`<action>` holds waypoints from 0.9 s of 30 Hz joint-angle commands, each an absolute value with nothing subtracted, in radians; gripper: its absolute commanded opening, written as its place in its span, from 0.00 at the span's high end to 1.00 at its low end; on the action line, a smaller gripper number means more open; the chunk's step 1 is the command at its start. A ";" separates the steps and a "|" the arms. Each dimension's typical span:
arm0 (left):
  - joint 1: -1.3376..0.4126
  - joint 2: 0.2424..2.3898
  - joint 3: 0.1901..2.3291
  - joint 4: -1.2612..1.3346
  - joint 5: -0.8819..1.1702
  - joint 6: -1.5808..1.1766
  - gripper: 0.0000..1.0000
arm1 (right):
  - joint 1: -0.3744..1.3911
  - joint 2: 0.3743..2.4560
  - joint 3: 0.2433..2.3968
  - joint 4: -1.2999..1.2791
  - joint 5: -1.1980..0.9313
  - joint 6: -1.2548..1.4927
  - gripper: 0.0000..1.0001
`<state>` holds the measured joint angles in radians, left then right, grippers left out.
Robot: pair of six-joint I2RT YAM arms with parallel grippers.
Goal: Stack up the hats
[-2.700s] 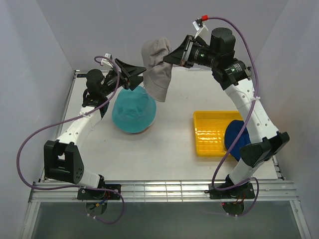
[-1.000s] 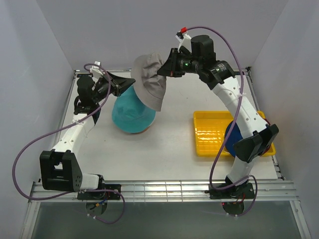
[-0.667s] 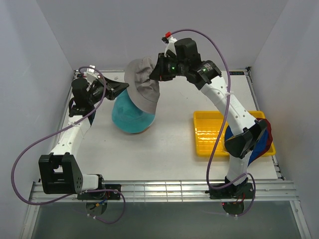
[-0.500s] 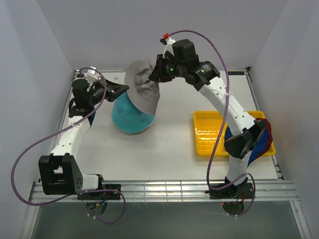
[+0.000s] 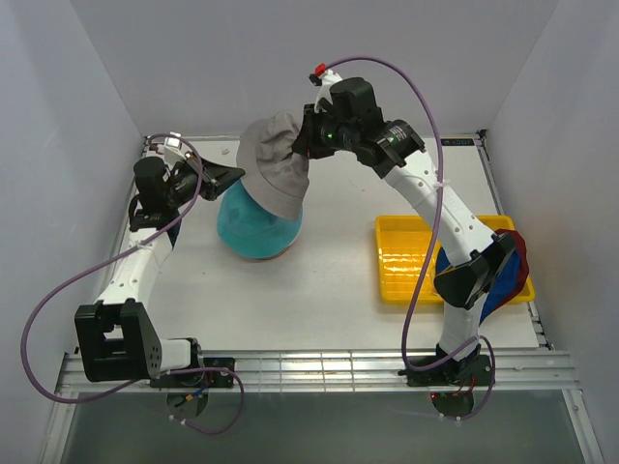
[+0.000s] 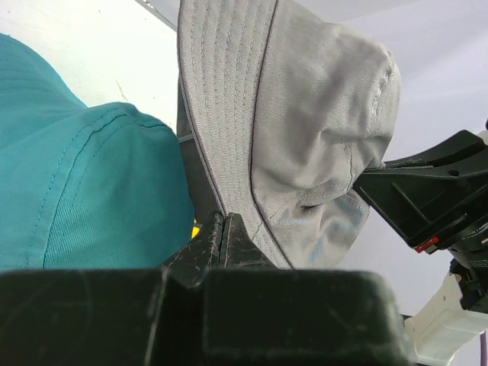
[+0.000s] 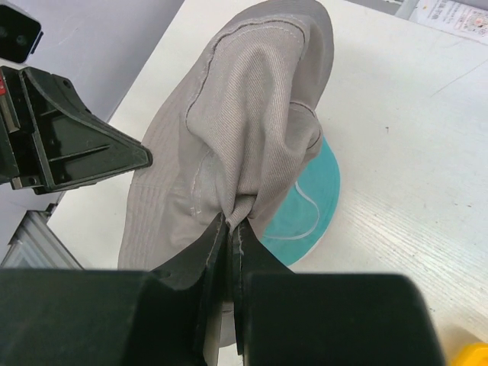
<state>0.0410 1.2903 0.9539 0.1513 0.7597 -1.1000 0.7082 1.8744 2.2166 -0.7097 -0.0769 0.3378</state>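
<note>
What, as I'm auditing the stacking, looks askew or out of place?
The grey hat hangs bunched and tilted at the far side of the teal hat, pinched in the right gripper, not yet seated over it.

We see bright, even, diffuse light in all views, just a faint shadow round the teal hat (image 5: 256, 227) on the table (image 5: 338, 290). Wrist views blur the near bodies of left gripper (image 6: 223, 229) and right gripper (image 7: 229, 229); grey hat (image 6: 305, 137) weave is sharp.
</note>
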 commanded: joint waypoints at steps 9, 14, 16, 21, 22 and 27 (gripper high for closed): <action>-0.046 1.344 1.005 0.209 0.741 -1.106 1.00 | 0.707 1.839 2.243 -0.713 0.060 0.273 0.92; -0.064 1.359 1.015 0.216 0.730 -1.111 1.00 | 0.699 1.827 2.232 -0.713 0.077 0.262 0.92; -0.063 1.353 1.011 0.216 0.723 -1.106 1.00 | 0.699 1.830 2.232 -0.713 0.072 0.261 0.92; -0.063 1.354 1.002 0.213 0.724 -1.100 1.00 | 0.698 1.835 2.230 -0.718 0.093 0.253 0.92; -0.063 1.358 1.003 0.213 0.727 -1.103 1.00 | 0.698 1.832 2.229 -0.718 0.103 0.250 0.92; -0.064 1.373 1.022 0.216 0.727 -1.100 1.00 | 0.690 1.813 2.227 -0.716 0.133 0.241 0.92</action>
<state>-0.0620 1.3712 0.9775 0.1955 0.7216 -1.1145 0.7013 1.8725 2.2158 -0.7563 0.0818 0.2680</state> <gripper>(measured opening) 0.012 0.088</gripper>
